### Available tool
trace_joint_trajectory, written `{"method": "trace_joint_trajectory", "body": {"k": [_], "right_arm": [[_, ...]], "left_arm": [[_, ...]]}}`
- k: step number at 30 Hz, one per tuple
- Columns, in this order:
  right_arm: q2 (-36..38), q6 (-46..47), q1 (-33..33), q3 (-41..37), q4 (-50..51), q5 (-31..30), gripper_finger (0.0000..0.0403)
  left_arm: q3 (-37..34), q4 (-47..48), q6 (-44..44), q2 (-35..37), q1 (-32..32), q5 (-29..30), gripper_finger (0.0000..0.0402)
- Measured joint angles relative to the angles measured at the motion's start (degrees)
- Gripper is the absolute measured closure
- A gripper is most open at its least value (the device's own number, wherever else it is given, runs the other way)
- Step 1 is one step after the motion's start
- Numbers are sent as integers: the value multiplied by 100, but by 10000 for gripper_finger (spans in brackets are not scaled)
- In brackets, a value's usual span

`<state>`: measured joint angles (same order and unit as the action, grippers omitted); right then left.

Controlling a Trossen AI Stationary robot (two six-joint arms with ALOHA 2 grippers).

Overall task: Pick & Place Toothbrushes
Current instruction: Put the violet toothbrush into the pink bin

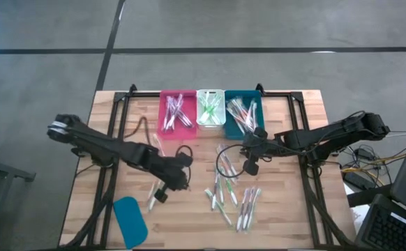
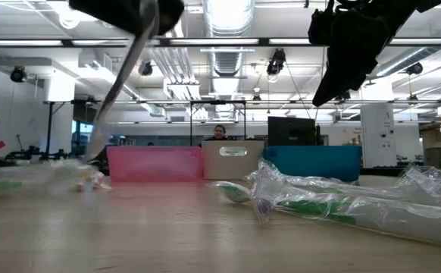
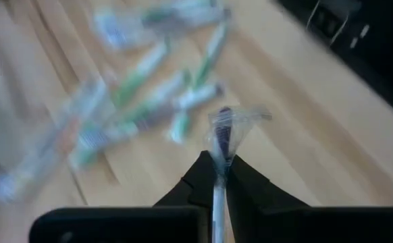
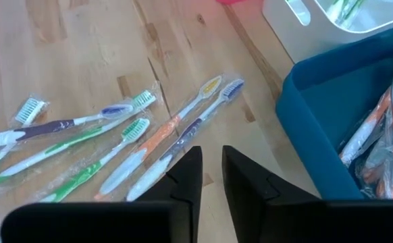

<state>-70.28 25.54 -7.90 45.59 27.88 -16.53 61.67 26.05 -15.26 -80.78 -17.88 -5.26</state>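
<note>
My left gripper is shut on one wrapped toothbrush with a purple head, above the table's near left part. In the low view that toothbrush slants down from the gripper. Several loose wrapped toothbrushes lie flat on the wood in the near middle. My right gripper hovers over the table beside the blue bin, its fingers a narrow gap apart with nothing between them. More loose toothbrushes lie ahead of it. My left gripper pinches the toothbrush's handle between its two fingers. The brush runs along the fingers' line, and its wrapped purple head sticks out past the fingertips. It slants downward in the hold, lifted off the wood.
Three bins stand side by side at the far edge: pink, white and blue, each holding toothbrushes. A flat teal lid lies near the front left corner. Bare wood stretches along the left side.
</note>
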Motion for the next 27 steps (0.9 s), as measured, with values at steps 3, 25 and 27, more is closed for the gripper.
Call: {"method": "trace_joint_trajectory", "body": {"k": [3,25,27], "right_arm": [[0,0,1,-5,0,0,337],[0,-15,2,-46,-40,0,291],[0,-20,2,-57,-42,-2,289]], "left_arm": [[-5,-281,-453,335,45,34,382],[-9,93,-7369,520,1336,3715,382],[-9,100,-7561,419,1575,3729,383]]}}
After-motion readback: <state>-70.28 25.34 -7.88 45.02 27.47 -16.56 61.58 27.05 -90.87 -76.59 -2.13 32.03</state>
